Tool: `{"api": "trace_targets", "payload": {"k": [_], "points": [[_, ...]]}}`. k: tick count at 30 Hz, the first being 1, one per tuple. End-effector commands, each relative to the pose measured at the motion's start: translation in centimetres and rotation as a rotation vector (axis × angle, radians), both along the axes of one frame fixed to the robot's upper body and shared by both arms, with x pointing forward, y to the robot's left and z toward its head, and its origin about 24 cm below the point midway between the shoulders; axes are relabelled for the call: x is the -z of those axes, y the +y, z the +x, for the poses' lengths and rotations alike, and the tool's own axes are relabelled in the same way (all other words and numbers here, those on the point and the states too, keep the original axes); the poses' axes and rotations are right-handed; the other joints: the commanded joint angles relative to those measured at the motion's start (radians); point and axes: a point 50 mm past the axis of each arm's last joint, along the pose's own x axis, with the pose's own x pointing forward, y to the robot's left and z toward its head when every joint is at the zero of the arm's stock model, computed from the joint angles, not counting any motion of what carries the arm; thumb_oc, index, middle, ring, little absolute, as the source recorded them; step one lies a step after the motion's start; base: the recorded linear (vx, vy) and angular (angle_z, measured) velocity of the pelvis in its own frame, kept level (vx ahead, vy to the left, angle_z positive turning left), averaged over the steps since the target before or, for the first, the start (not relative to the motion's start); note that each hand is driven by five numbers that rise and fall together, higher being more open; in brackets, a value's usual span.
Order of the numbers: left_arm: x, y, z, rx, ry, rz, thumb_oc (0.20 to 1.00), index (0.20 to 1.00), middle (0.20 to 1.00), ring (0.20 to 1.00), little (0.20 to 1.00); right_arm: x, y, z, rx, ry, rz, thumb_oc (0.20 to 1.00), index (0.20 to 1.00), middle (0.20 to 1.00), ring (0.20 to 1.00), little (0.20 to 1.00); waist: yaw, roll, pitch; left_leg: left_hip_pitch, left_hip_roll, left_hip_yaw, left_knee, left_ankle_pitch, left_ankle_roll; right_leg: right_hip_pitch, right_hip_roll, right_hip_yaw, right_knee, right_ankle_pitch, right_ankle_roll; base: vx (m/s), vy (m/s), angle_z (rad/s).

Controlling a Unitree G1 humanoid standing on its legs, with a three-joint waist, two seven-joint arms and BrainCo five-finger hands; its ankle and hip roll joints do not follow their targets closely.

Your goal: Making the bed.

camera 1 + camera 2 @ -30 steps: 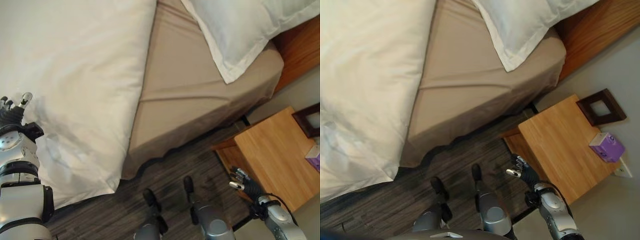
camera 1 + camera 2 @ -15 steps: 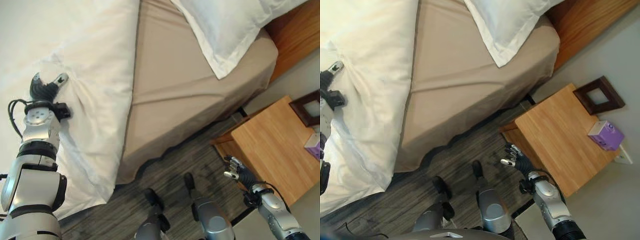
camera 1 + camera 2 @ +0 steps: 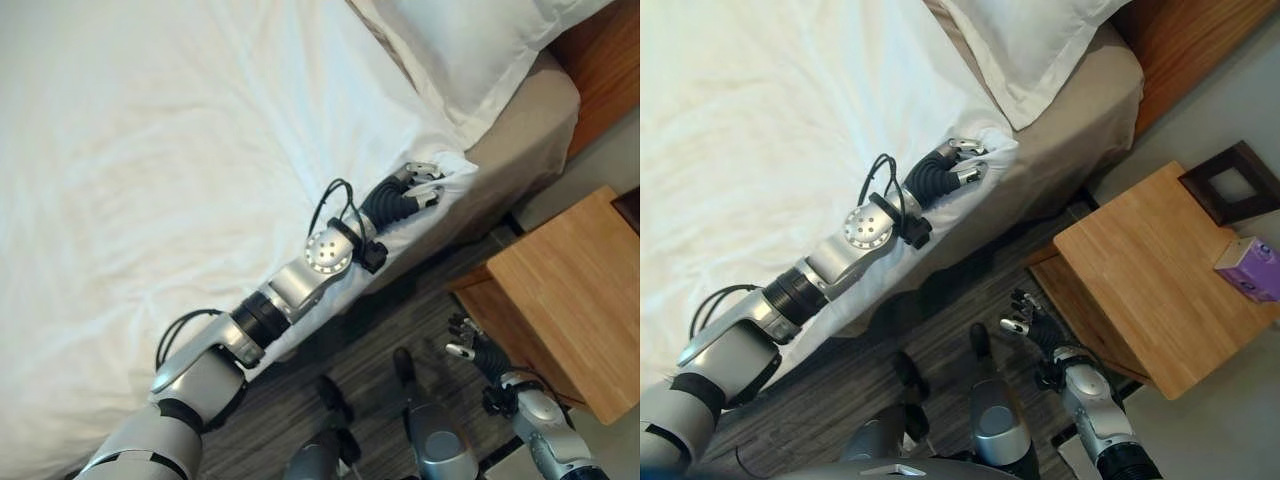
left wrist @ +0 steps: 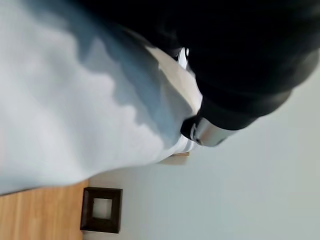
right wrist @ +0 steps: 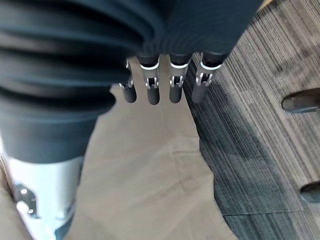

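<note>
A white duvet (image 3: 200, 150) covers most of the bed. Its corner is drawn up close to the white pillow (image 3: 470, 50) at the bed's head. My left hand (image 3: 405, 195) is stretched out along the bed's side edge, fingers curled on that duvet corner. In the left wrist view the white cloth (image 4: 75, 115) bunches against the hand. A strip of tan sheet (image 3: 530, 130) shows beside the pillow. My right hand (image 3: 1028, 318) hangs low over the floor by the nightstand, fingers (image 5: 170, 85) relaxed and holding nothing.
A wooden nightstand (image 3: 570, 290) stands right of the bed, carrying a purple box (image 3: 1250, 268) and a dark square frame (image 3: 1230, 195). The wooden headboard (image 3: 600, 50) is at the upper right. Dark striped carpet (image 5: 260, 125) lies between bed and nightstand.
My left hand has swept from the far left to the bed's head end, dragging the duvet over the bare tan sheet. The right hand has stayed low by the nightstand.
</note>
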Motion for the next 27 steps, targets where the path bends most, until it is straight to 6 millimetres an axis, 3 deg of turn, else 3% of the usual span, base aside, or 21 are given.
{"api": "trace_targets", "payload": {"k": [1, 6, 11, 16, 18, 19, 21, 22, 25, 26, 27], "points": [[-0.3, -2.3, -1.9, 0.205, 0.037, -0.107, 1.000, 1.000, 1.000, 1.000, 1.000, -0.1, -0.5, -1.6, -0.029, -0.005, -0.026, 1.000, 1.000, 1.000, 1.000, 1.000, -0.030, -0.005, -0.094, 0.106, 0.017, 0.002, 0.006, -0.045, -0.046, -0.018, -0.021, 0.017, -0.031, 0.080, 0.106, 0.02, 0.032, 0.02], [0.6, -0.6, -2.0, 0.186, 0.098, -0.167, 1.000, 1.000, 1.000, 1.000, 1.000, 0.3, -0.9, -2.1, -0.021, 0.020, -0.039, 1.000, 1.000, 1.000, 1.000, 1.000, -0.026, 0.004, -0.111, 0.118, 0.013, -0.002, 0.006, -0.048, -0.043, -0.002, -0.025, 0.012, -0.031, 0.077, 0.101, 0.00, 0.000, 0.00], [-0.6, 2.2, -2.7, 0.202, 0.118, -0.317, 1.000, 1.000, 1.000, 1.000, 1.000, 0.8, -1.5, -2.8, 0.001, 0.047, -0.040, 1.000, 1.000, 1.000, 1.000, 1.000, -0.010, 0.007, -0.137, 0.138, 0.010, -0.019, 0.006, -0.050, -0.042, 0.030, -0.029, -0.004, -0.031, 0.065, 0.094, 0.01, -0.001, 0.10], [-0.9, 5.9, -4.0, 0.165, 0.143, -0.611, 1.000, 1.000, 1.000, 1.000, 1.000, 1.2, -3.0, -3.0, 0.166, 0.046, 0.018, 1.000, 1.000, 1.000, 1.000, 1.000, 0.024, 0.001, -0.161, 0.163, 0.005, -0.045, 0.006, -0.057, -0.037, 0.078, -0.035, -0.026, -0.031, 0.048, 0.086, 0.02, -0.005, 0.13], [0.2, 9.5, -5.0, 0.059, 0.139, -0.743, 1.000, 1.000, 1.000, 1.000, 1.000, -0.6, -4.6, -1.7, 0.259, -0.056, -0.024, 1.000, 1.000, 1.000, 1.000, 1.000, 0.048, -0.001, -0.174, 0.169, 0.004, -0.057, 0.006, -0.059, -0.034, 0.089, -0.036, -0.033, -0.031, 0.043, 0.082, 0.03, 0.000, 0.03], [1.7, 12.0, -6.5, -0.045, 0.147, -0.853, 1.000, 1.000, 1.000, 1.000, 1.000, -3.8, -6.8, 0.6, 0.389, -0.220, -0.080, 1.000, 1.000, 1.000, 1.000, 1.000, 0.077, -0.002, -0.180, 0.182, 0.000, -0.066, 0.006, -0.067, -0.029, 0.107, -0.039, -0.040, -0.031, 0.037, 0.082, 0.03, 0.011, -0.07], [2.6, 12.5, -6.8, -0.074, 0.176, -0.868, 1.000, 1.000, 1.000, 1.000, 1.000, -4.7, -7.2, 1.3, 0.424, -0.263, -0.080, 1.000, 1.000, 1.000, 1.000, 1.000, 0.085, -0.002, -0.184, 0.180, -0.001, -0.068, 0.006, -0.065, -0.027, 0.107, -0.039, -0.040, -0.031, 0.040, 0.080, 0.02, 0.009, 0.00], [5.2, 15.0, -7.8, -0.228, 0.241, -0.913, 1.000, 1.000, 1.000, 1.000, 1.000, -7.8, -7.7, 3.2, 0.494, -0.403, -0.045, 1.000, 1.000, 1.000, 1.000, 1.000, 0.115, -0.004, -0.189, 0.187, -0.004, -0.076, 0.006, -0.067, -0.021, 0.119, -0.041, -0.048, -0.031, 0.037, 0.078, 0.02, 0.006, 0.26], [9.5, 17.2, -9.3, -0.419, 0.383, -0.926, 1.000, 1.000, 1.000, 1.000, 1.000, -11.3, -7.6, 6.2, 0.503, -0.533, 0.059, 1.000, 1.000, 1.000, 1.000, 1.000, 0.170, -0.011, -0.196, 0.188, -0.009, -0.094, 0.006, -0.064, -0.016, 0.133, -0.045, -0.064, -0.031, 0.034, 0.072, 0.00, 0.001, 0.14], [9.5, 17.2, -9.3, -0.419, 0.383, -0.926, 1.000, 1.000, 1.000, 1.000, 1.000, -11.3, -7.6, 6.2, 0.502, -0.533, 0.059, 0.912, 0.912, 0.912, 0.912, 0.912, 0.170, -0.011, -0.197, 0.187, -0.009, -0.094, 0.006, -0.064, -0.016, 0.132, -0.045, -0.064, -0.031, 0.034, 0.072, -0.01, -0.007, 0.14], [11.5, 17.8, -10.1, -0.496, 0.468, -0.924, 1.000, 1.000, 1.000, 1.000, 1.000, -12.3, -6.1, 7.4, 0.463, -0.559, 0.184, 0.482, 0.482, 0.482, 0.482, 0.482, 0.199, -0.015, -0.199, 0.187, -0.011, -0.103, 0.006, -0.061, -0.014, 0.139, -0.046, -0.072, -0.031, 0.033, 0.068, -0.01, -0.012, 0.16]]}}
